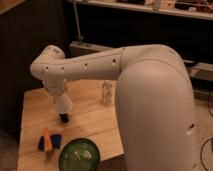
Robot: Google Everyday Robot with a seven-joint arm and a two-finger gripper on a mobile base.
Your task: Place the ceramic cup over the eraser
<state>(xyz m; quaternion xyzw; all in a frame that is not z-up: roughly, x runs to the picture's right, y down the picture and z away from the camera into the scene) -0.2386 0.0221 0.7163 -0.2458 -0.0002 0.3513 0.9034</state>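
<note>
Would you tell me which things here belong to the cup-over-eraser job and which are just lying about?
Job: hand, well above the table's left side; ceramic cup, not made out; eraser, not made out either.
Lying about: pale bottle; blue pad with orange stick; green bowl.

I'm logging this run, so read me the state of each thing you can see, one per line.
Claw: well above the wooden table, pointing down.
Ceramic cup: not made out.
Slim pale bottle: upright on the table.
Blue pad: lying flat, orange stick across it.
Green bowl: upright at the table's near edge.
</note>
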